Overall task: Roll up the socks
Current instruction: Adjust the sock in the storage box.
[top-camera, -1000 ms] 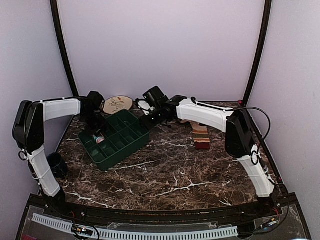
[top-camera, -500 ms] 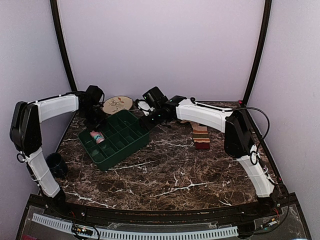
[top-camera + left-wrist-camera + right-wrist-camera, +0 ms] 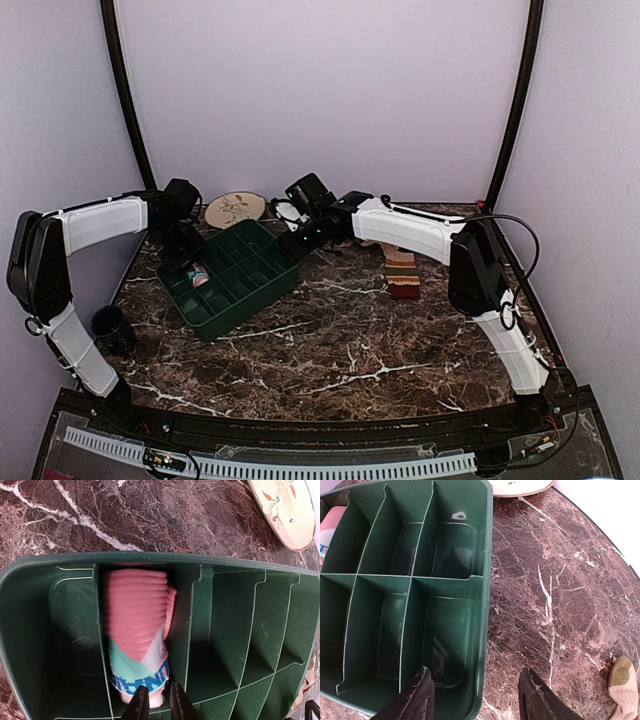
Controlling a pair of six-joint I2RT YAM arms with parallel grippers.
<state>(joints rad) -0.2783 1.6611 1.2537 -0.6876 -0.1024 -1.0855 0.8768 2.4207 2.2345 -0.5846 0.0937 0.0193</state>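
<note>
Pink sock [image 3: 136, 630], rolled, mint-and-blue cuff, sits in tray compartment.

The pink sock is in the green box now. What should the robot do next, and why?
Probably lower the left gripper to press the pink sock down into the green box. The rolled pink sock already lies in a compartment and the fingers hold nothing. The striped sock lies unrolled on the table.

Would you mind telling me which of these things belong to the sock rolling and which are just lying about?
Belonging to the job:
- pink sock, rolled, in a compartment of the green divided tray
- striped sock, flat on the table beside the right arm

Lying about:
- decorated plate behind the tray
- dark cup near the left arm's base
</note>
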